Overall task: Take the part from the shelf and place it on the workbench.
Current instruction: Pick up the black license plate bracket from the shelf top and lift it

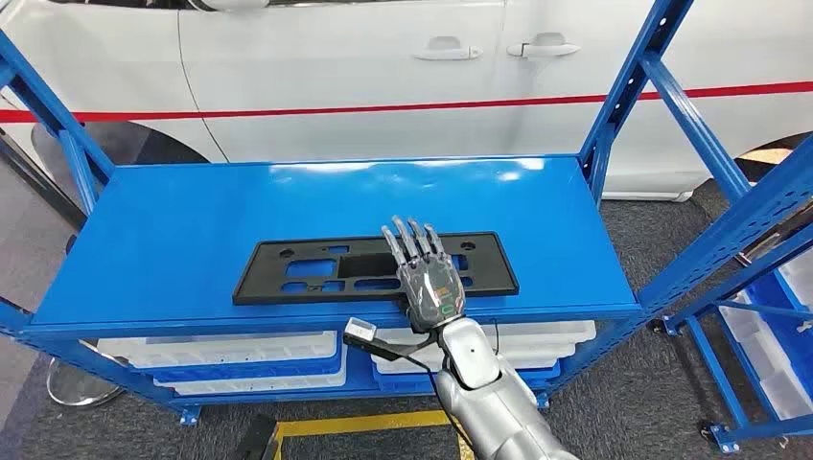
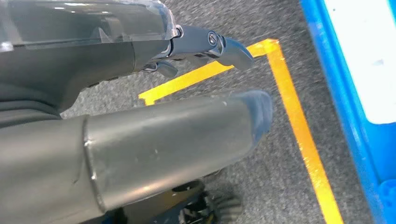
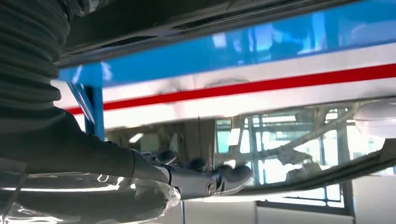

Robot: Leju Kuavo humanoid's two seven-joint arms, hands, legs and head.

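Part (image 1: 376, 267): flat black plate with several cut-outs, lying lengthwise on the top deck of the shelf (image 1: 192, 220), centre of the head frame, nearer the deck's front edge than its back. Shelf: blue steel, with angled blue uprights at the upper left and upper right of the frame; white bins (image 1: 220, 350) sit on the tier below, lower centre. Right hand (image 1: 425, 273): enters from the bottom of the frame on a silver arm, palm down over the right half of the part, fingers (image 1: 414, 241) extended and slightly spread across the plate, tilted up above it and not touching it; nothing is gripped. In the right wrist view the same fingers (image 3: 219, 179) lie straight and together at the lower centre of the frame, with the shelf's blue edge across the top. Left hand (image 2: 154, 93): seen in the left wrist view, thick grey thumb (image 2: 187, 135) across the middle of the frame and darker fingers (image 2: 219, 46) above it, apart, holding nothing, over grey carpet (image 2: 261, 177) marked with yellow tape (image 2: 303, 135). A white car (image 1: 383, 77) with a red stripe stands behind the shelf, filling the top of the head frame. A second blue rack (image 1: 757, 287) stands at the right edge
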